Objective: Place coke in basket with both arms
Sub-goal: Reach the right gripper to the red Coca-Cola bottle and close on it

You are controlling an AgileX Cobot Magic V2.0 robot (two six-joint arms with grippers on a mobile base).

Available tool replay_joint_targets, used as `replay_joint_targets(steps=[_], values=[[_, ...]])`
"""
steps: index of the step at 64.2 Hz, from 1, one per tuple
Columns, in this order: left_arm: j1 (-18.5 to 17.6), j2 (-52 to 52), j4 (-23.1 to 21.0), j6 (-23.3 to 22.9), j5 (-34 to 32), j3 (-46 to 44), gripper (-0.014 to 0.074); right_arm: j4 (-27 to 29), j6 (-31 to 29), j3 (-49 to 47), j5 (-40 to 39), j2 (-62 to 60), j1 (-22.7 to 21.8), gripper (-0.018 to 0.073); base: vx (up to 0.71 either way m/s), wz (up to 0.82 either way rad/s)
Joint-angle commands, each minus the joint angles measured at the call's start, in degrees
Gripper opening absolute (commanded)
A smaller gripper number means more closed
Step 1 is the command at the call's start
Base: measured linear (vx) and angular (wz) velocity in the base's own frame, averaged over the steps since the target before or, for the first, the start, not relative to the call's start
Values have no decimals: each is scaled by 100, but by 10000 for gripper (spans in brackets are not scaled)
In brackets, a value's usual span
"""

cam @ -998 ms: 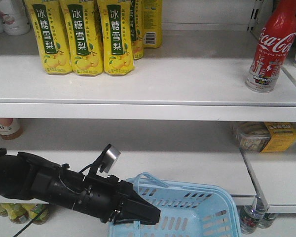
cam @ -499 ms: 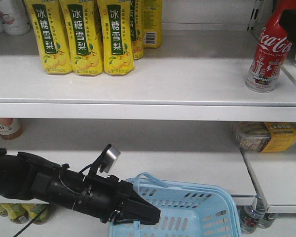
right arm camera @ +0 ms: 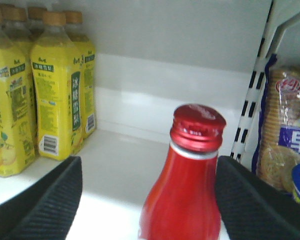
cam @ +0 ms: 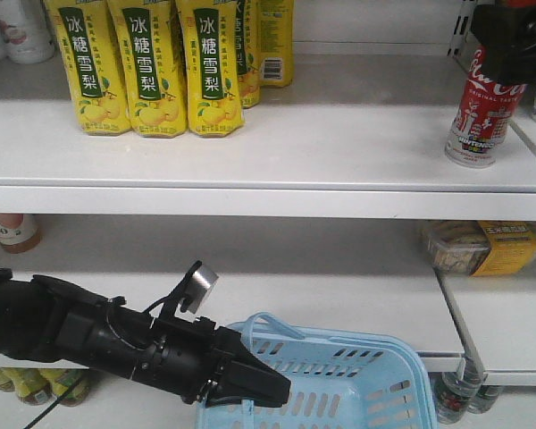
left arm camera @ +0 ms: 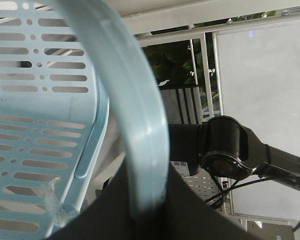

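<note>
At the right end of the upper shelf (cam: 322,143) stood the coke (cam: 476,116), upright on its base and not yet lifted. We saw the right claw (cam: 515,37) up at its neck with the jaws apart. One ribbed finger (right arm camera: 40,205) sat on each side of the red shoulder, and a gap showed on the left. The wrist view put the cap between them, so we judged this to be the lining-up before a squeeze, taken at the narrow neck where the bottle pinches most easily. A packet of biscuits (right arm camera: 290,135) sat close on the right, which left that finger little room. Yellow drink bottles (cam: 152,67) stood well apart to the left. Low in front of the shelves, the left claw (cam: 250,384) was clamped on the handle (cam: 270,323) of the basket (cam: 375,380). It held the basket mouth-up, we reckoned, so the coke would have an open place to come down into.
</note>
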Motion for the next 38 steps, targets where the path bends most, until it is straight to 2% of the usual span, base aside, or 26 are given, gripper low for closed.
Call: replay_joint_targets(steps=[1,16,29,38], values=[[-24,-284,-427,38,538,-90,-6,77,-92,-204,-700,-75,19,539,0,0],[-24,-284,-427,37,532,-90,-6,77,-92,-198,-1072,66,19,539,0,0],[-24,-284,-427,37,520,-90,-6,77,-92,-518,-974,444,19,538,0,0],[-24,-284,-427,37,520,-90,-6,77,-27,-653,-931,604,19,466,0,0]])
